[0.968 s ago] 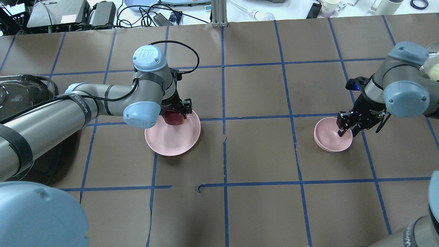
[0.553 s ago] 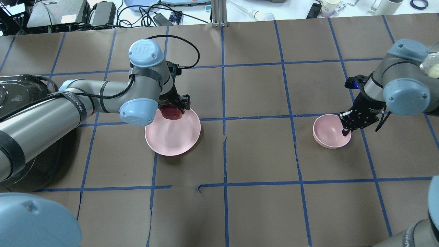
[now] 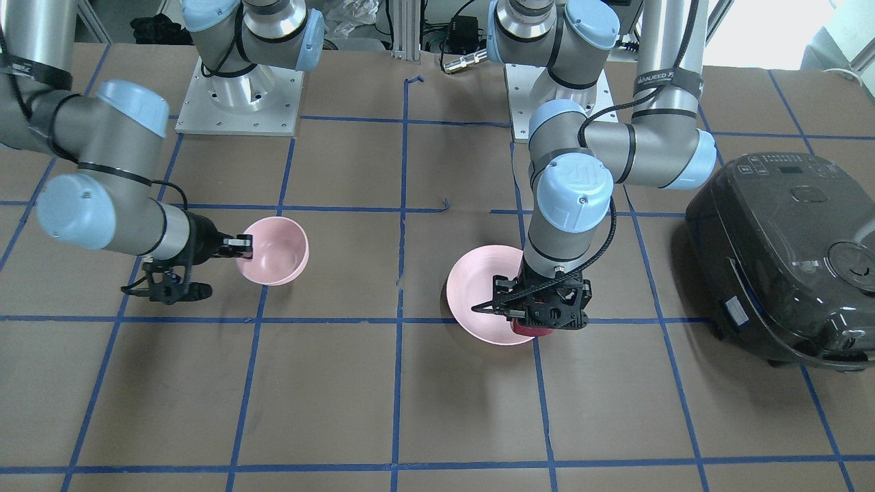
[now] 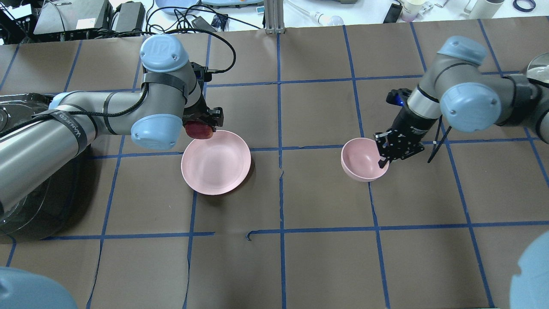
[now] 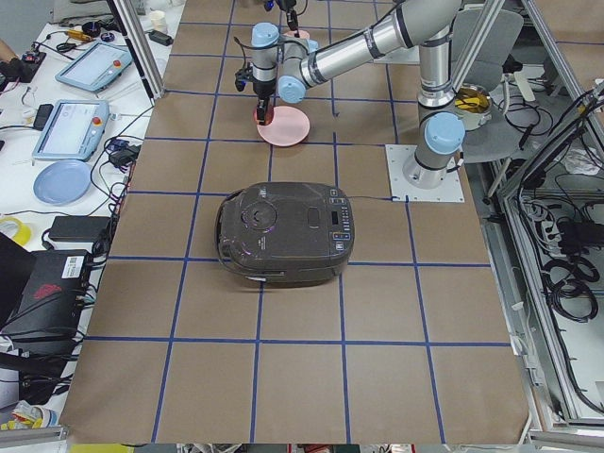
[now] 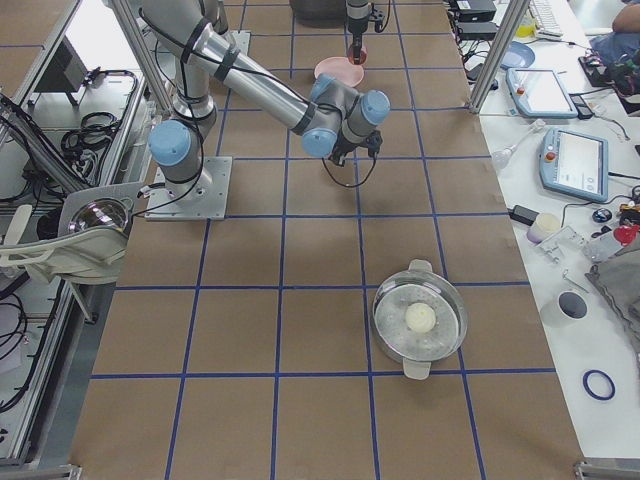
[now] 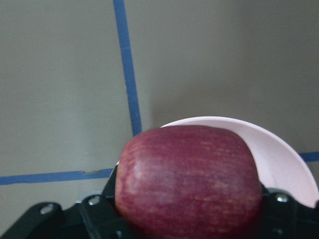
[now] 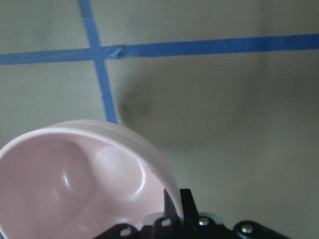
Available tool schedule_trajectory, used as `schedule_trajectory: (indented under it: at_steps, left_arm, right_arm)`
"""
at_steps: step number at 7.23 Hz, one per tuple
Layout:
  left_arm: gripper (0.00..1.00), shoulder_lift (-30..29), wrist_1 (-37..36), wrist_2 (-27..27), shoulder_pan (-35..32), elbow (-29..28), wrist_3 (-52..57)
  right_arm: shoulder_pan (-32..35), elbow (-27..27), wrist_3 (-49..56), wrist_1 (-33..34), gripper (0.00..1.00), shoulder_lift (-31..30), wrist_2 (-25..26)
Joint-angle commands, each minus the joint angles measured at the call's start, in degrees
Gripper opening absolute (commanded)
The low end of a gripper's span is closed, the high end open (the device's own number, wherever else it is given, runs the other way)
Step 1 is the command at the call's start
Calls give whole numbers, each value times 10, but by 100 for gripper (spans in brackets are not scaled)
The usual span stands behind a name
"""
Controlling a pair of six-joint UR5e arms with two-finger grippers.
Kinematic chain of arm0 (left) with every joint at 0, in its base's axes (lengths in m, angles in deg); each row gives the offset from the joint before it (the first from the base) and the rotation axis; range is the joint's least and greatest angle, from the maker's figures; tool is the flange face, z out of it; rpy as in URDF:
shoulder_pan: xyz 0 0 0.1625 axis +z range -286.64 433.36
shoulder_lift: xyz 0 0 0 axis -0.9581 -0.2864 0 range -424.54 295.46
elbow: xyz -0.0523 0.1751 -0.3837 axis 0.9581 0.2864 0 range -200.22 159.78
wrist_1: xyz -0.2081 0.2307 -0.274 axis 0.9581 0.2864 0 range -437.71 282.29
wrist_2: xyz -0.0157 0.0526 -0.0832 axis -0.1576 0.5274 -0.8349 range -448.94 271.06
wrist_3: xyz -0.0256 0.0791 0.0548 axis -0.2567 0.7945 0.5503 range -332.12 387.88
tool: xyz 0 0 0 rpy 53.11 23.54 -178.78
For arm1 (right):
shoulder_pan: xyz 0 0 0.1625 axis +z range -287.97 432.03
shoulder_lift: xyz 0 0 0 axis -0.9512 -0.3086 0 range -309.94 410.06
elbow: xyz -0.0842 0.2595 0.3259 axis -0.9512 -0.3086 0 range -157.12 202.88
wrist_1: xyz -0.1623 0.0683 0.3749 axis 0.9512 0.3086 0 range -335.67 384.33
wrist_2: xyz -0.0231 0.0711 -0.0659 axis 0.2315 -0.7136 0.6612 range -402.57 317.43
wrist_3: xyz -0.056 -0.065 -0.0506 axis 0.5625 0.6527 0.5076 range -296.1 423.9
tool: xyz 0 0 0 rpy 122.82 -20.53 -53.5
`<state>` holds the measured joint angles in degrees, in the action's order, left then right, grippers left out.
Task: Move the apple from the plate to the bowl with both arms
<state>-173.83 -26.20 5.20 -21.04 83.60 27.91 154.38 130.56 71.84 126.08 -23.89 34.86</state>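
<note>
My left fingers [image 4: 215, 115] clamp the apple [image 7: 187, 179], raised above the plate's [image 4: 218, 171] rim. My right fingers [image 8: 187, 205] pinch the bowl's [image 4: 360, 161] rim, holding it tilted, well apart from the apple. That thin rim grip could slip and drop the bowl onto the tabletop [image 4: 317, 120].

Apple in left gripper, bowl held by right.
Dark red apple [image 4: 199, 130] clamped in left gripper [image 4: 202, 127] over the pale pink plate's [image 4: 223, 169] rim. Small deep pink bowl [image 4: 360, 161], mouth up, rim pinched by right gripper [image 4: 383, 159], well apart from plate.
</note>
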Motion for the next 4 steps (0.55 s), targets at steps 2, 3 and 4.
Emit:
schedule_trajectory:
  at_steps: [2, 3, 4]
  left_arm:
    - [26, 29, 25, 1, 7, -1, 5]
    - [26, 36, 33, -1, -7, -1, -5]
    - [25, 49, 33, -5, -31, -2, -14]
  right_arm:
    - [69, 42, -45, 72, 0, 7, -9]
    - [69, 55, -44, 91, 0, 7, -6]
    - [69, 56, -43, 106, 2, 7, 3]
